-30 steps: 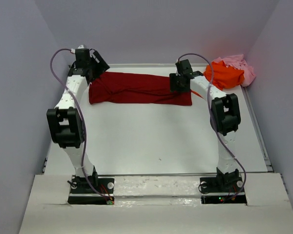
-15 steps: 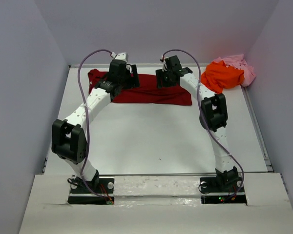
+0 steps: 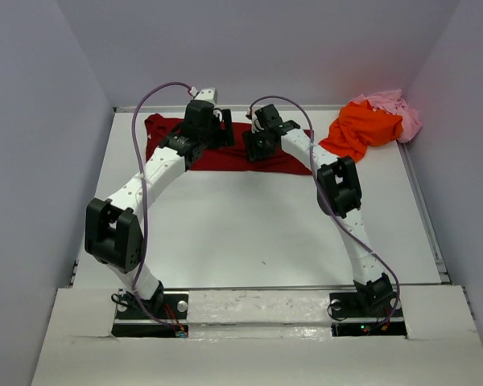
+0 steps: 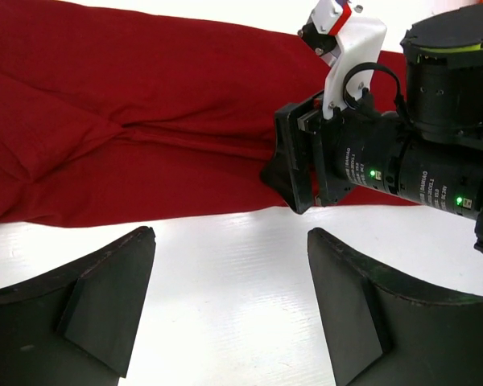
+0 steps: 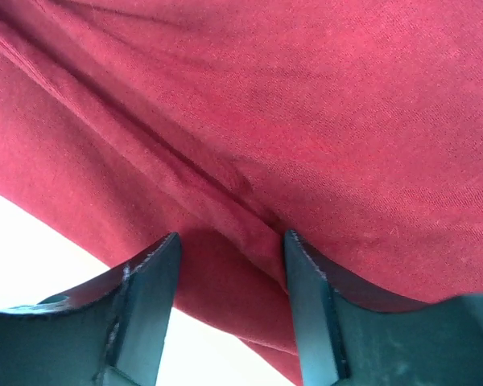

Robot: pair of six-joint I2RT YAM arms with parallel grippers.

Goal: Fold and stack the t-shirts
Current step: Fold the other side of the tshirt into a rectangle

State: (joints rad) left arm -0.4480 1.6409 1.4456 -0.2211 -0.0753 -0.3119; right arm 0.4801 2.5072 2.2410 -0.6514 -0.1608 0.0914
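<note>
Overhead, we see the red shirt [image 3: 165,137] in a long strip at the far side of the desk [image 3: 249,225]. Left wrist: left pincer [image 4: 229,281] open, just short of its hem [image 4: 185,213]. Right wrist: right pincer [image 5: 229,265] open astride a ridge [image 5: 249,205]; we should pinch every layer.

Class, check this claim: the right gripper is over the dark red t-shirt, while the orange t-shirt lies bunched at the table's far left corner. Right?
No. The top view shows the orange t-shirt at the far right corner; the rest stands.
</note>
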